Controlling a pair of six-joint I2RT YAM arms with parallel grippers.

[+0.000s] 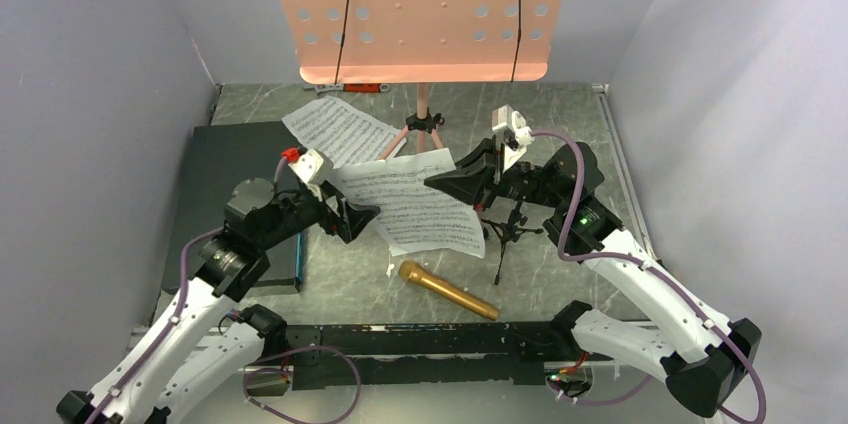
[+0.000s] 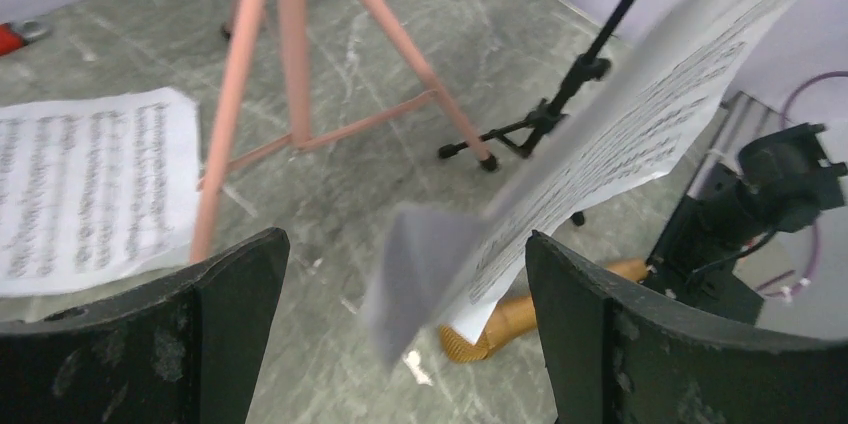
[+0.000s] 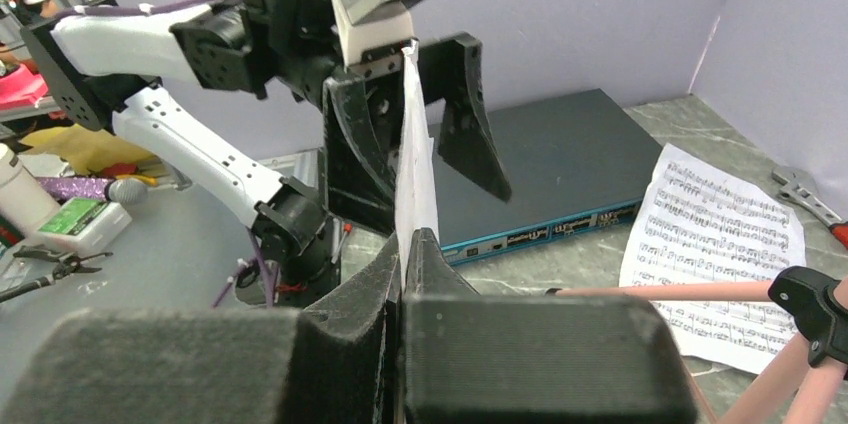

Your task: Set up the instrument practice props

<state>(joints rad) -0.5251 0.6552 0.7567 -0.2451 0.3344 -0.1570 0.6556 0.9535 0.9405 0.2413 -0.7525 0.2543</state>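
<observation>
Your right gripper (image 3: 403, 244) is clamped shut on one music sheet (image 1: 420, 206), which it holds in the air. Your left gripper (image 2: 403, 244) stands wide open around the sheet's other edge. The second sheet (image 1: 335, 129) lies beside the legs of the pink stand (image 1: 420, 14). The microphone (image 1: 447, 290) lies on the table (image 1: 350, 274).

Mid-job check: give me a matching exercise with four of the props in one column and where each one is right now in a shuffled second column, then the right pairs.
Column one
1. lifted sheet-music page
2. other sheet-music page
3. gold microphone
4. black mic stand

Column two
A. flat on the table by the pink music stand legs
B. upright on its own tripod
C. pinched in the shut right gripper
D. lying on its side on the table

Pairs: 1-C, 2-A, 3-D, 4-B
</observation>
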